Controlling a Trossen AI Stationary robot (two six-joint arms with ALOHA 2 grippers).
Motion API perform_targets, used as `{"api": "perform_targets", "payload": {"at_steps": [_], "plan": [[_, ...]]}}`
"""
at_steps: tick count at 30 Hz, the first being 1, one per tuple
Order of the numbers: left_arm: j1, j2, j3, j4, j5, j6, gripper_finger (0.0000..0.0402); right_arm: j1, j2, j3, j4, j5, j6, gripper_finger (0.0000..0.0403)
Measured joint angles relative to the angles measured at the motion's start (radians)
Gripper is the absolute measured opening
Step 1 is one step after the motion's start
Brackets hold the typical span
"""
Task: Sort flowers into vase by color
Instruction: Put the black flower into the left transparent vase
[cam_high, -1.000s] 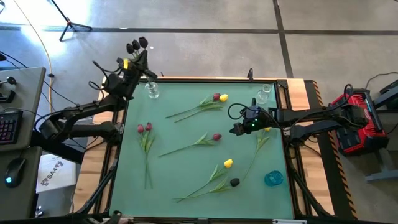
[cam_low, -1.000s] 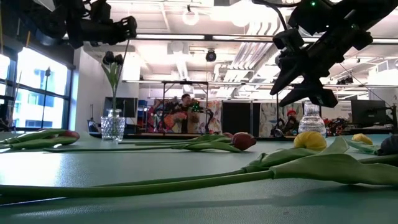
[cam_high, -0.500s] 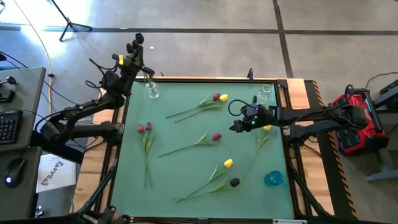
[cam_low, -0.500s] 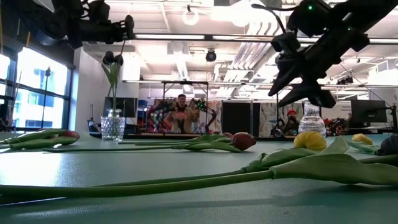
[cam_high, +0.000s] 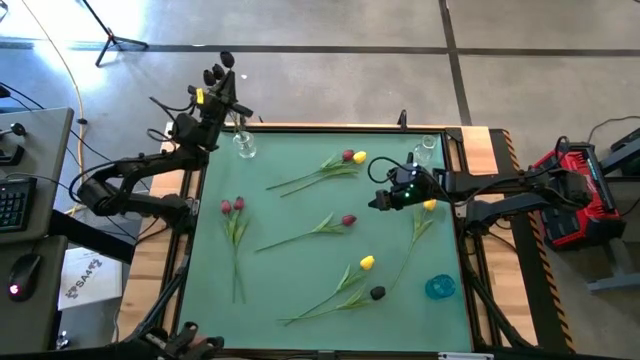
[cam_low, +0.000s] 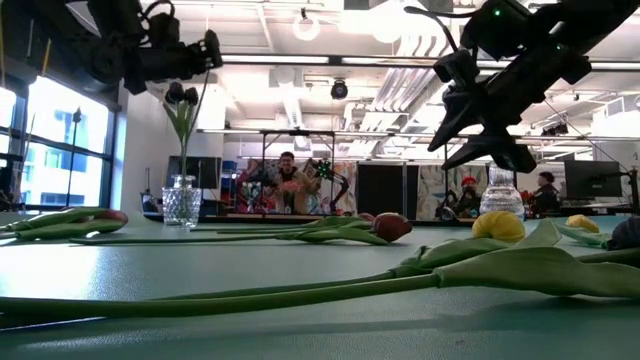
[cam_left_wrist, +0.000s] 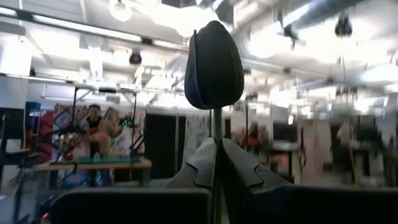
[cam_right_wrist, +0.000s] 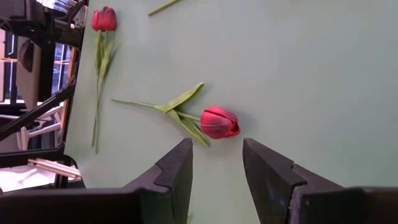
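Left gripper (cam_high: 212, 92) clamped on one black tulip (cam_high: 218, 72), two others in the glass vase (cam_high: 244, 146). Right gripper (cam_right_wrist: 216, 163), jaws apart, poised above red tulip (cam_right_wrist: 219, 122) mid-table, likely next pick.

- table (cam_high: 300, 200) centre, left arm on its left, right arm on its right
- left gripper (cam_high: 222, 84) at far-left corner, above vase (cam_high: 245, 146), clamped on tulip stem (cam_left_wrist: 214, 59)
- second vase (cam_high: 425, 148) at far-right corner
- right gripper (cam_high: 380, 203) over table right of centre, fingers apart, holding nothing
- tulip pair (cam_high: 232, 207) at left edge
- two tulips (cam_high: 352, 157) far centre
- one tulip (cam_high: 347, 220) mid-table, just left of right gripper
- two tulips (cam_high: 370, 278) near centre-right
- round dish (cam_high: 439, 288) near-right corner
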Motion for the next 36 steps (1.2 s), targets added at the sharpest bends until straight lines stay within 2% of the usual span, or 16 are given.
{"api": "perform_targets", "payload": {"at_steps": [3,8,25,29,32,36], "plan": [[-0.010,-0.002,0.001,0.073,-0.023,0.002,0.0000,0.004,0.000,0.000,0.000,-0.005,0.018,0.0130],[-0.014,-0.030,0.001,0.042,-0.057,0.044,0.0000,0.007,0.000,0.000,0.000,-0.004,0.018,0.0130],[-0.038,-0.030,0.001,-0.202,-0.090,0.035,0.0000,0.007,0.000,0.000,0.000,0.016,0.034,0.0130],[-0.038,-0.030,0.000,-0.285,-0.118,-0.039,0.0002,0.007,0.000,0.000,0.000,0.016,0.034,0.0130],[-0.039,-0.030,0.000,-0.340,-0.168,-0.099,0.0015,0.007,0.000,0.000,0.000,0.016,0.034,0.0130],[-0.038,-0.030,0.000,-0.377,-0.173,-0.168,0.0052,0.007,0.000,0.000,0.000,0.013,0.041,0.0130]]}}
